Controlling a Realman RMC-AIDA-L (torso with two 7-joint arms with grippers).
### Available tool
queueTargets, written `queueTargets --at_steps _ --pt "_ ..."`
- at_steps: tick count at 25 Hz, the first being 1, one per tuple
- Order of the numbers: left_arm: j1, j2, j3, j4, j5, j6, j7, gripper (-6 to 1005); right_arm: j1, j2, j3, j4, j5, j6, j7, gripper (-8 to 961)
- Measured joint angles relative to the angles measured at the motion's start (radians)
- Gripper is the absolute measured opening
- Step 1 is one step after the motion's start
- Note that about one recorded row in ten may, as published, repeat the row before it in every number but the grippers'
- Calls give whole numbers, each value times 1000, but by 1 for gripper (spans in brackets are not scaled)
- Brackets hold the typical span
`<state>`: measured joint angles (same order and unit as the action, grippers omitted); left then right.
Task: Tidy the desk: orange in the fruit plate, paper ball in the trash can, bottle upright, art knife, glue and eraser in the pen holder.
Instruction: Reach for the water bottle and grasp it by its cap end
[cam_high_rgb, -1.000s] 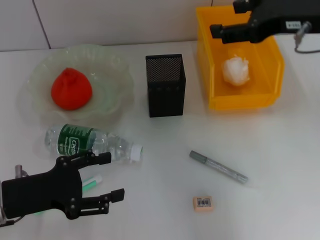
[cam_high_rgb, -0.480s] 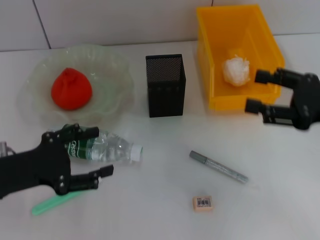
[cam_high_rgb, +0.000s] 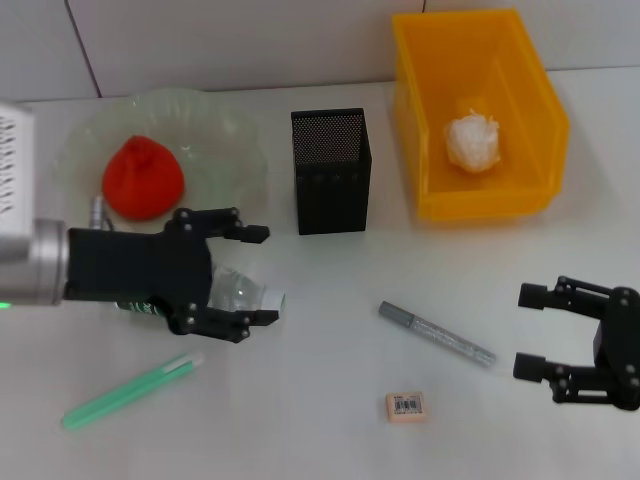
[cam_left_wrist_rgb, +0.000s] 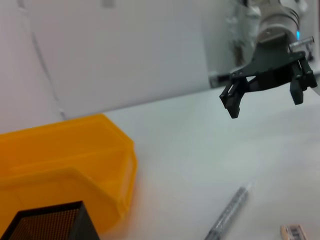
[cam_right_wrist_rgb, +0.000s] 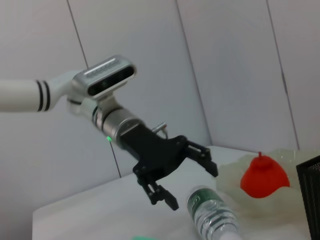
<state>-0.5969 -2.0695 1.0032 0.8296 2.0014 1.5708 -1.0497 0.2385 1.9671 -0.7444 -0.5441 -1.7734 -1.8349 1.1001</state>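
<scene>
The bottle (cam_high_rgb: 238, 291) lies on its side, white cap to the right; it also shows in the right wrist view (cam_right_wrist_rgb: 215, 218). My left gripper (cam_high_rgb: 262, 275) is open, above the bottle near its neck; it also shows in the right wrist view (cam_right_wrist_rgb: 192, 187). My right gripper (cam_high_rgb: 526, 330) is open and empty, low at the front right, right of the grey art knife (cam_high_rgb: 437, 334). The eraser (cam_high_rgb: 406, 405) and the green glue stick (cam_high_rgb: 130, 390) lie at the front. The orange (cam_high_rgb: 143, 177) sits in the fruit plate (cam_high_rgb: 230, 130). The paper ball (cam_high_rgb: 471, 140) lies in the yellow trash can (cam_high_rgb: 480, 205).
The black mesh pen holder (cam_high_rgb: 331, 170) stands at the middle back between the plate and the trash can. The left wrist view shows my right gripper (cam_left_wrist_rgb: 265, 102), the art knife (cam_left_wrist_rgb: 227, 215), the eraser (cam_left_wrist_rgb: 295, 232) and the trash can (cam_left_wrist_rgb: 75, 155). A tiled wall runs behind the table.
My left gripper moved from the front left up and right to above the bottle, uncovering the glue stick. My right arm came from over the trash can down to the front right.
</scene>
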Motion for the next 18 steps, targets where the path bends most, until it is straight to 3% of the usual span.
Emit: queueTargets --at_steps 4,5,6,7,8,14,18 --pt "-24 -2 50 21 31 -37 -29 846 -13 12 1 19 -2 1 -29 840" --pt "-41 -4 172 67 79 -139 -85 845 -14 13 1 22 -2 0 -29 840" --pt "-41 -4 172 67 79 -139 -85 843 -17 14 1 27 -3 -2 -30 840" --pt "-41 -5 283 97 103 -230 -119 842 -19 14 1 31 -3 -4 -30 840" --pt "-40 -5 325 110 114 -266 -136 840 -23 14 1 36 -3 -5 -30 840" --pt "-47 -7 436 141 185 -329 -197 832 -45 17 8 45 3 -8 -27 840" --pt "-52 -9 454 154 231 -339 -225 826 -48 19 17 50 4 -15 -23 840"
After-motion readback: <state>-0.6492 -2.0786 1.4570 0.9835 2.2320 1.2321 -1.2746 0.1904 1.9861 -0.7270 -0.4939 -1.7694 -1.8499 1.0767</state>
